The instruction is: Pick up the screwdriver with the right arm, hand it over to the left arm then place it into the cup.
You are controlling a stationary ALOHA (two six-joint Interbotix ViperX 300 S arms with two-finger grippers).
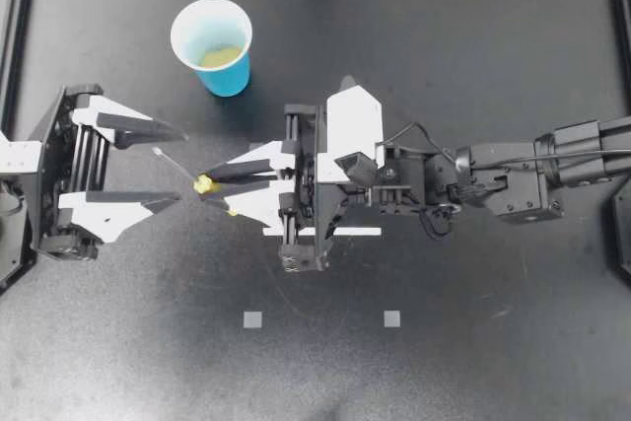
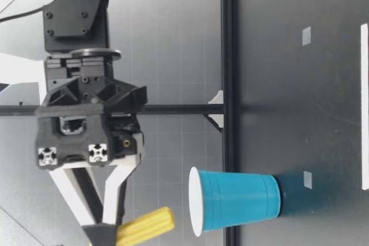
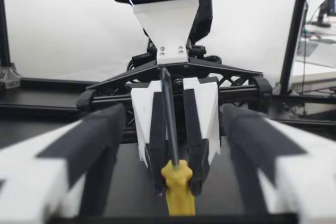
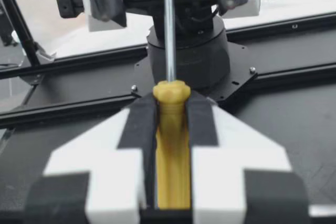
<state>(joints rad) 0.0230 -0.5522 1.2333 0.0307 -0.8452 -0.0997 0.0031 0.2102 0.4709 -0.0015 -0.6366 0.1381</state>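
Pinching the screwdriver (image 1: 202,183) by its yellow handle, my right gripper (image 1: 215,188) holds it above the middle of the desk (image 1: 444,66). The shaft is aimed into my left gripper (image 1: 181,167), whose jaws stand spread with nothing touching them. The cup (image 1: 212,43) stands upright toward the desk's corner on my left side. Trouble lies in the swap: the shaft is thin and runs slantwise across the gap, so my left fingers (image 1: 148,130) might catch only its tip, and it could pivot or slide. Whether the tip sits level with those fingers I can't tell from above. Letting go on the right too soon would drop it onto the desk.
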